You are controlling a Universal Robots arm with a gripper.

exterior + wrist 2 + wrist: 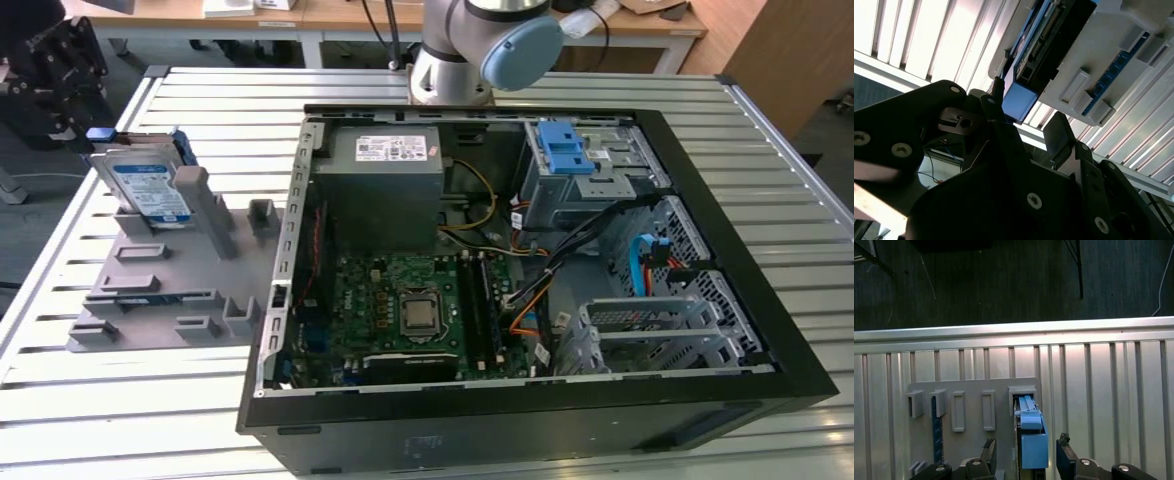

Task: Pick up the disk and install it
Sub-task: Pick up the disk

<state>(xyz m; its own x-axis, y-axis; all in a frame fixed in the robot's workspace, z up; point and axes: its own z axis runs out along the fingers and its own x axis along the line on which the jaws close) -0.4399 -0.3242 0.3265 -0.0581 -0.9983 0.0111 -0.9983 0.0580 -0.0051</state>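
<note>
The disk (150, 190) stands on edge in a slot of the grey fixture (174, 300) at the exterior view's left, its blue-and-white label facing out. My gripper (83, 120) is a dark mass at the disk's far end. In the first wrist view the gripper (1026, 452) is open. Its two dark fingertips (989, 450) flank the blue bracket end of the disk (1033, 442), with a gap on each side. In the second wrist view the gripper (1026, 107) frames the blue tab of the disk (1049, 40) in the same way.
An open computer case (300, 250) lies flat beside the fixture. Inside it are a grey power supply box (387, 170), a green board (407, 305) and a metal cage with a blue latch (577, 155). The slatted table (134, 420) ends just beyond the fixture (969, 390).
</note>
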